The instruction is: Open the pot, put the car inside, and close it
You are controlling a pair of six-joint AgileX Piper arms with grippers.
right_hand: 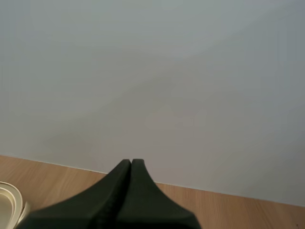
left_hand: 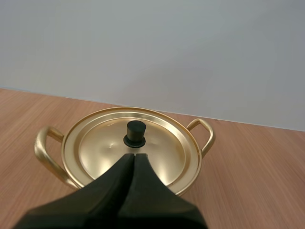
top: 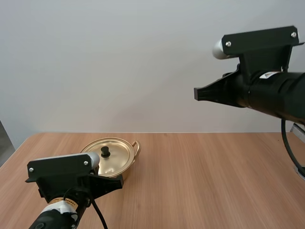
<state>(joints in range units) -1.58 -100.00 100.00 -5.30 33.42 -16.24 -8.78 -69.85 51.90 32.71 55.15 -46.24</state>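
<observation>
A golden pot (top: 112, 157) with two side handles stands on the wooden table at the left, its lid (left_hand: 133, 148) on and a black knob (left_hand: 135, 133) in the middle. My left gripper (left_hand: 134, 156) is shut, both fingers lying together as one wedge, just in front of the knob and above the lid's near side. In the high view the left gripper (top: 119, 182) sits low at the pot's near rim. My right gripper (top: 196, 93) hangs high above the table at the right, shut on nothing, its tips (right_hand: 131, 163) pointing at the wall.
The wooden table (top: 214, 181) stretches bare to the right of the pot. A pale rounded rim (right_hand: 12, 200) shows at the table's edge beside the right gripper's fingers; what it is cannot be told.
</observation>
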